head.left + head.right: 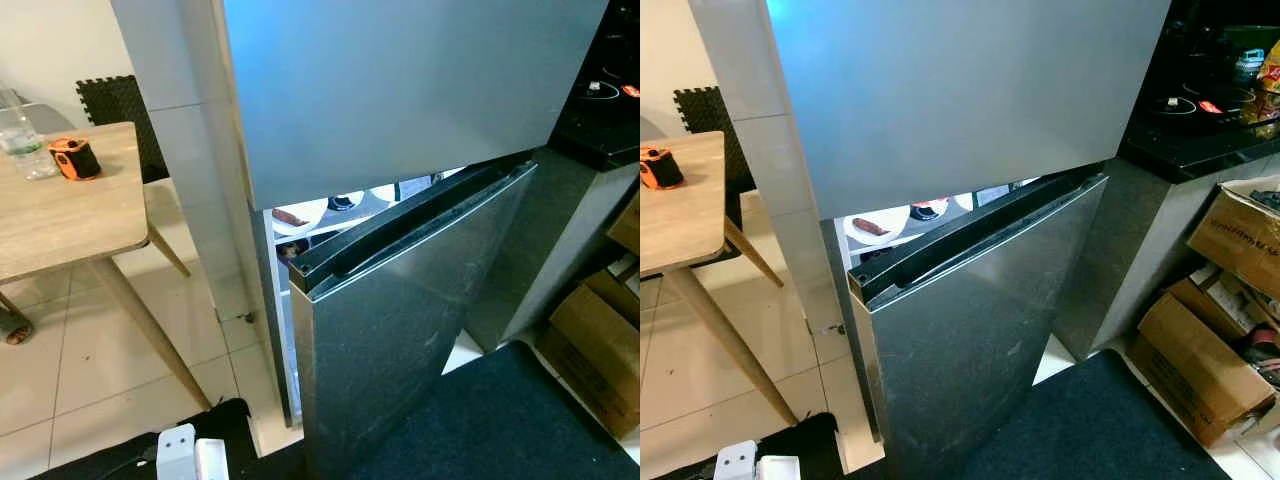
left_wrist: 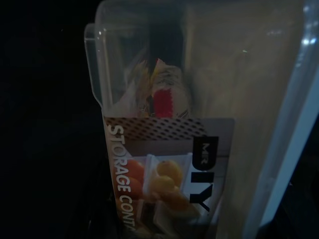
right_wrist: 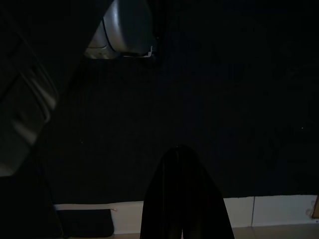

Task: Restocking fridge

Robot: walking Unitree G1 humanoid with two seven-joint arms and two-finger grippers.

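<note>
The grey fridge stands in front of me with its upper door (image 1: 400, 90) closed. Its lower door (image 1: 400, 330) is ajar, swung partly toward me. Through the gap, plates of food (image 1: 298, 216) show on a lit shelf. A clear plastic storage container (image 2: 214, 74) with a printed label (image 2: 169, 169) fills the left wrist view, held close in my left gripper, whose fingers are hidden. My right gripper (image 3: 180, 149) hangs shut over a dark mat and holds nothing. Neither gripper shows in the eye views.
A wooden table (image 1: 60, 210) at the left carries a water bottle (image 1: 22, 140) and an orange tape measure (image 1: 74, 158). Cardboard boxes (image 1: 1200, 370) sit at the right under a black counter (image 1: 1210, 140). A dark mat (image 1: 500, 420) lies before the fridge.
</note>
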